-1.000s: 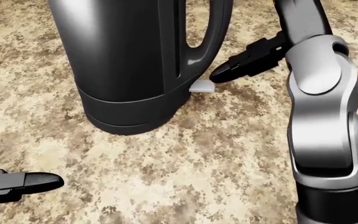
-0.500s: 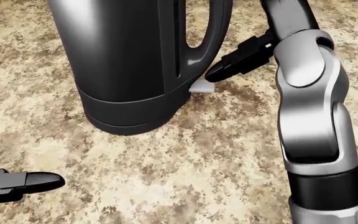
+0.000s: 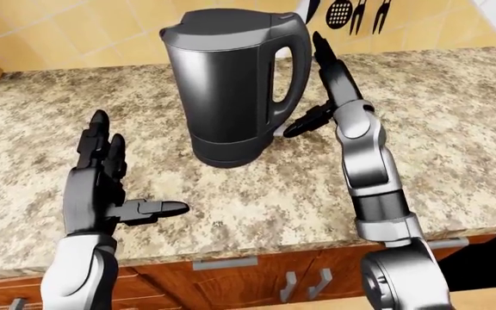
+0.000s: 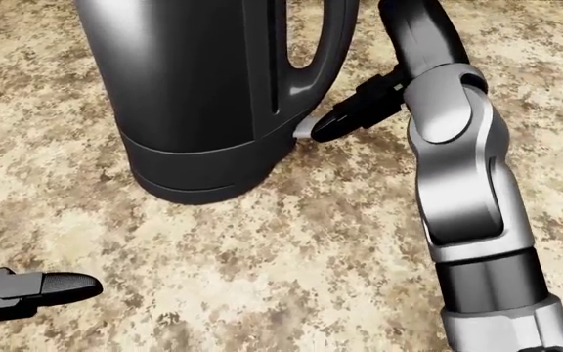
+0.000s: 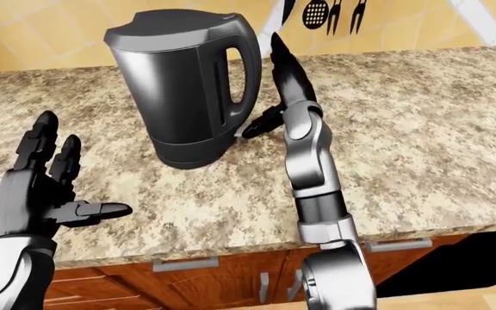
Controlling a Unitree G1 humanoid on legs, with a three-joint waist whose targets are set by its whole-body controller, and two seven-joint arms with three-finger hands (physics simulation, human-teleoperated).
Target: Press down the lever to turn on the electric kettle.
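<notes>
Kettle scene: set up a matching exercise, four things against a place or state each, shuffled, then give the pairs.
Things:
1. kettle
2. lever
3. left hand
4. right hand

Places or states:
A. open, apart from everything, left of the left-eye view
B. white tab under a black fingertip
C. upright on the counter
D. beside the handle, one finger reaching the kettle's base

Pairs: 1-C, 2-B, 3-A, 4-D

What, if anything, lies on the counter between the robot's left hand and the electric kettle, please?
Nothing: in the left-eye view only bare speckled counter stretches between the open left hand and the kettle. The head view shows the same bare stretch.
</notes>
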